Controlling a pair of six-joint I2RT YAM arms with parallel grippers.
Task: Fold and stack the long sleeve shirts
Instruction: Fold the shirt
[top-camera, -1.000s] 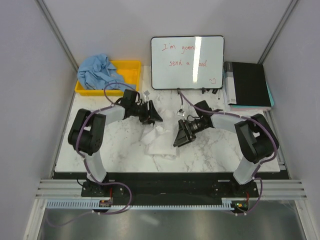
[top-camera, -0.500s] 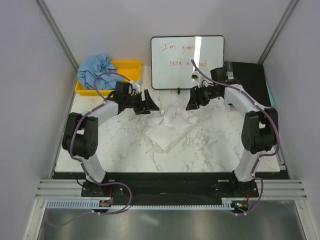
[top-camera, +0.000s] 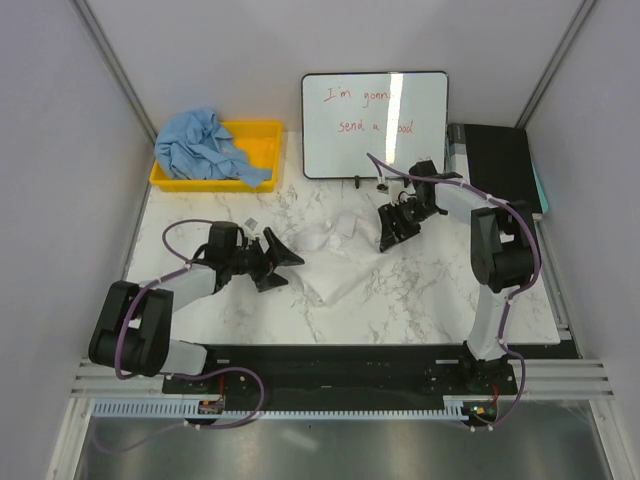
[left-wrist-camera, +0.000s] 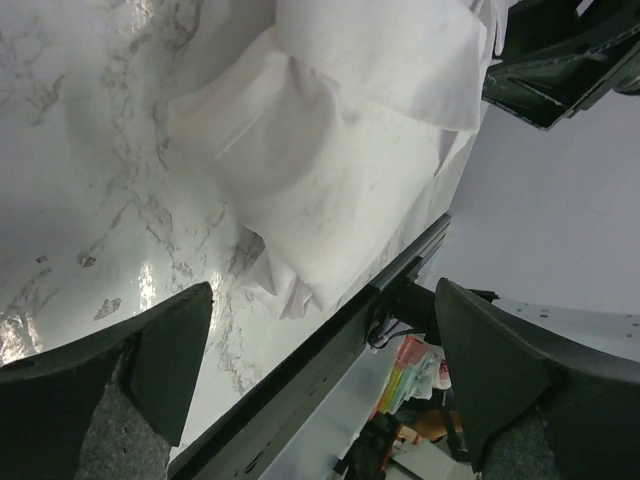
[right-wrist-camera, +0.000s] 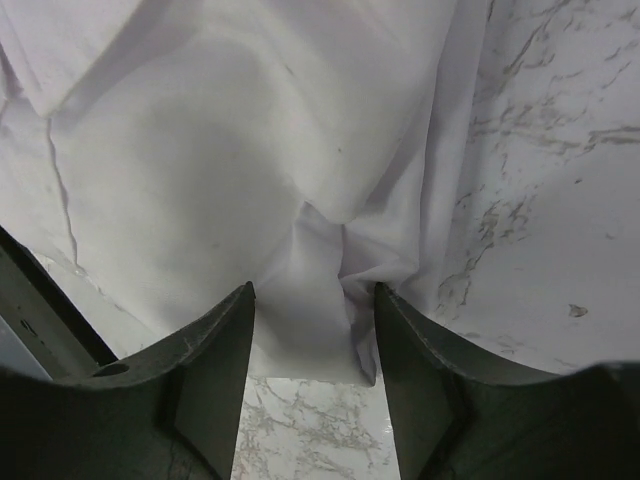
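Observation:
The white long sleeve shirt (top-camera: 335, 262) lies loosely spread and wrinkled in the middle of the marble table; it fills the right wrist view (right-wrist-camera: 250, 170) and shows in the left wrist view (left-wrist-camera: 330, 150). The light blue shirt (top-camera: 200, 145) is bunched on the yellow bin at the back left. My left gripper (top-camera: 280, 262) is open and empty, just left of the white shirt. My right gripper (top-camera: 388, 236) is partly open and closing, with a fold of the shirt's right edge lying between its fingertips (right-wrist-camera: 215, 345).
A yellow plastic bin (top-camera: 262, 140) stands at the back left. A whiteboard (top-camera: 375, 125) with red writing leans at the back. A black binder (top-camera: 495, 170) lies at the back right. The table's front edge (top-camera: 340, 350) runs below the shirt.
My left gripper has pulled back from the table's far side to the near left of the shirt. My right gripper has come down toward the shirt's right edge. The shirt has shifted slightly.

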